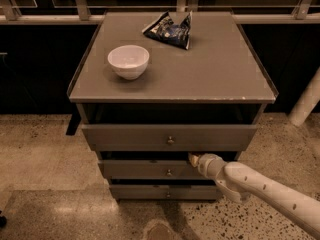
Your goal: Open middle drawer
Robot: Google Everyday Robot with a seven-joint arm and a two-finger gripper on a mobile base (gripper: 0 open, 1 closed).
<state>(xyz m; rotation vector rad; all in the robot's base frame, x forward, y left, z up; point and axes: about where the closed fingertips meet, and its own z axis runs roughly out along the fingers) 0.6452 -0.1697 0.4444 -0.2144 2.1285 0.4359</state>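
Note:
The grey cabinet has three flat drawer fronts, each with a small round metal knob. The middle drawer (pixel 145 170) is the mid-sized front, with its knob (pixel 168 172) at the centre. It stands slightly forward of the bottom drawer (pixel 150 191). My gripper (pixel 192 158) comes in from the lower right on a white arm (pixel 250 186). Its tip is at the top edge of the middle drawer front, just right of and above the knob, under the top drawer (pixel 150 136).
The top drawer is the widest front and stands out furthest, with a dark gap above it. On the cabinet top (pixel 215 74) sit a white bowl (pixel 128 61) and a dark snack bag (pixel 170 30). A white post (pixel 305 104) stands at the right. The floor is speckled stone.

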